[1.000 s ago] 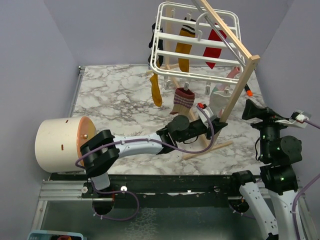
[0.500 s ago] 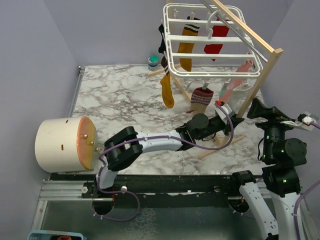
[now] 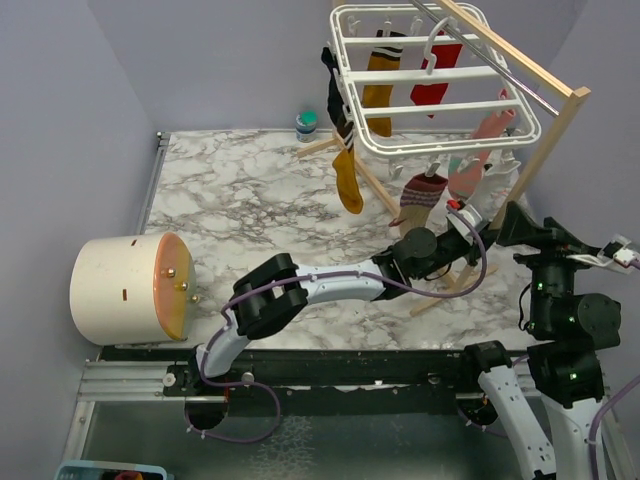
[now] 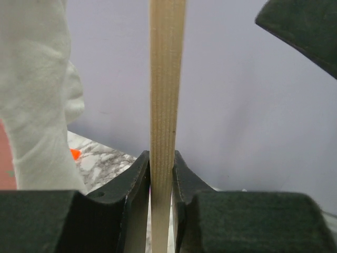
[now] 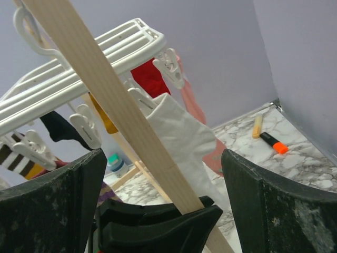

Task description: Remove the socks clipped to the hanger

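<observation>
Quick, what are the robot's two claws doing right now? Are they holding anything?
Left gripper: jaws closed on the wooden post, not on a sock.
Right gripper: jaws wide open, holding nothing.

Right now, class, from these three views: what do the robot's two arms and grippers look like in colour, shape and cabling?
Left arm: white tubular links, chunky black joints, a purple cable looping alongside. Right arm: black joint housings with small green lights, white lower link. The left gripper and right gripper both have matt black, blocky fingers.
</observation>
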You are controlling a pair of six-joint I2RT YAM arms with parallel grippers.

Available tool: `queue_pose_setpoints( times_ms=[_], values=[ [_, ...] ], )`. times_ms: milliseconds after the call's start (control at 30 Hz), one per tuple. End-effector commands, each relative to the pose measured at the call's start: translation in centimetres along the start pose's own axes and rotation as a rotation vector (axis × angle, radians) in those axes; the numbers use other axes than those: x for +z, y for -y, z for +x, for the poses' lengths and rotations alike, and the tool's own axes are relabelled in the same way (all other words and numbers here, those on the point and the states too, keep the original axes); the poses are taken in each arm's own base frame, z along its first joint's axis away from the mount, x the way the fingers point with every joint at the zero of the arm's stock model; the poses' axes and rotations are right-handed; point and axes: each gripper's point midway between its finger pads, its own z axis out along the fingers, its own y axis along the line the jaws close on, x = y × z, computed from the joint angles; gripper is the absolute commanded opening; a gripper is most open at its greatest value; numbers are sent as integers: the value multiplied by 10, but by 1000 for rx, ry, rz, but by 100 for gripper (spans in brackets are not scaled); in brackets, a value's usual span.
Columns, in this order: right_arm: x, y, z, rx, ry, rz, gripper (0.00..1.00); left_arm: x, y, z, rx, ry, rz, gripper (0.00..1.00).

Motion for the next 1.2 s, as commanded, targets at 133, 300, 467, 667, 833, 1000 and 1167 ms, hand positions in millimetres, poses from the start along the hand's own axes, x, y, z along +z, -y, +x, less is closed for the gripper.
queue_pose_setpoints(
  times_ms=[133,300,467,667,833,1000,1167],
  values=[
    [4,5,30,-17,-101,18,97,-22,-134,50,73,-122,-419,85],
    [19,14,53,-38,-177,86,97,-37,-133,38,77,-126,-425,99],
    [27,23,66,-45,-195,137,94,-64,-125,17,96,-141,-388,99],
    [33,31,73,-59,-217,188,91,-107,-101,8,88,-189,-269,99],
    [33,37,68,-96,-204,220,90,-132,-88,-5,89,-193,-204,99],
    [35,44,59,-150,-186,261,91,-148,-79,-15,105,-196,-155,99],
    [40,52,59,-184,-179,312,94,-158,-72,-17,105,-211,-118,99]
  ],
)
